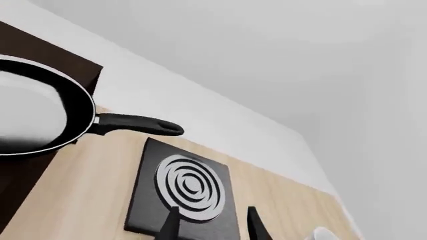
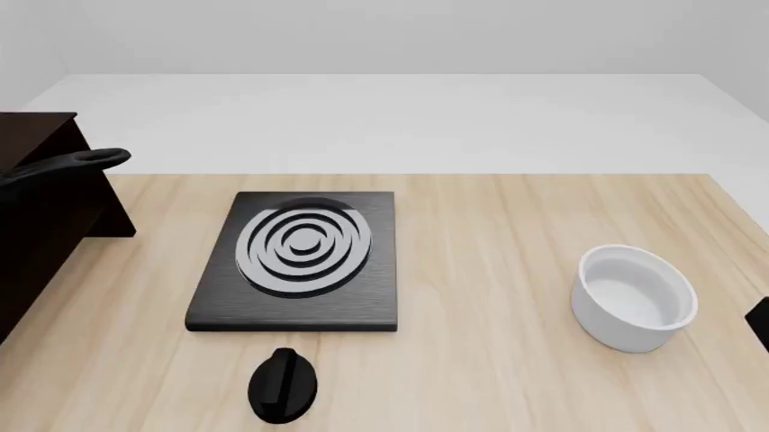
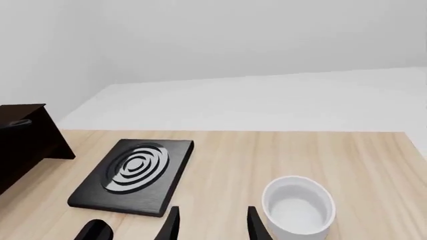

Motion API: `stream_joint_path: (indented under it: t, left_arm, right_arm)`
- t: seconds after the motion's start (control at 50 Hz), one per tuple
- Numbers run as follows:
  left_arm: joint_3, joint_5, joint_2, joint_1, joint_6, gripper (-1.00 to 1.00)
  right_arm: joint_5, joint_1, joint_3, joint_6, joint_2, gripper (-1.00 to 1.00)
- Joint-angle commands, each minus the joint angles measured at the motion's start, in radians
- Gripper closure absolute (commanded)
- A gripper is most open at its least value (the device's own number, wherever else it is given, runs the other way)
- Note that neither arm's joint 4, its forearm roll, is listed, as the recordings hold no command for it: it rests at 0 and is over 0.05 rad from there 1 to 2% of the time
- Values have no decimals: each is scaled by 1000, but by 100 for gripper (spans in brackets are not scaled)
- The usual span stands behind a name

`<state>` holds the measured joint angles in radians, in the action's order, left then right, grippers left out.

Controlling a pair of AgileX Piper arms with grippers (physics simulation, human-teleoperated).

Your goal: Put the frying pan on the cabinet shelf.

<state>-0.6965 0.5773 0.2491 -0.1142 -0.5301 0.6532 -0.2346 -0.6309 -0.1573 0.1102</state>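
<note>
The frying pan (image 1: 37,112), black with a glossy inside and a thin light rim, lies on the dark brown cabinet shelf (image 1: 47,52), free of both grippers. Its long handle (image 1: 137,124) juts out over the table edge of the cabinet (image 2: 49,225); in the front view only that handle (image 2: 72,164) shows. My left gripper (image 1: 213,216) is open and empty, hanging out of the front view, well away from the pan. In the front view the black shape is the hob's knob (image 2: 284,384). My right gripper (image 3: 213,216) is open and empty too, near the table's front.
A black square hob (image 2: 301,261) with silver rings lies mid-table. A white round bowl (image 2: 633,297) stands at the right, just beyond the right gripper. A black sliver of the right arm (image 2: 759,324) shows at the right edge. The light wooden table (image 2: 505,234) ends at a white floor.
</note>
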Motion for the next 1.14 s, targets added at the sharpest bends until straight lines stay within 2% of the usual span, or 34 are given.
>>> stream_joint_path:
  t: [0.02,0.04,0.14,0.36,0.5,0.58,0.66,0.88,1.14]
  left_arm:
    - [-19,70,-13,-17,130,-100]
    - [-24,80,-12,-16,159,-100]
    - [-4,108,-41,-16,206,-100]
    - [3,206,-123,-24,238,-100]
    - [-44,247,-149,0,276,-100]
    - [-44,273,-180,-1,269,-100]
    - [-41,296,-207,6,300,-100]
    - [-133,371,-209,7,343,-100]
    - [-219,480,-223,0,387,-100]
  right_arm:
    - [-13,7,2,4,3,-100]
    - [-14,9,2,8,2,-100]
    - [-12,17,-7,12,0,-100]
    - [-8,28,-8,24,-2,-100]
    - [-4,16,-5,36,0,-100]
    - [-9,11,5,54,-6,-100]
    - [-4,4,3,63,-7,-100]
    - [2,8,4,74,-7,-100]
    - [42,35,13,124,-25,-100]
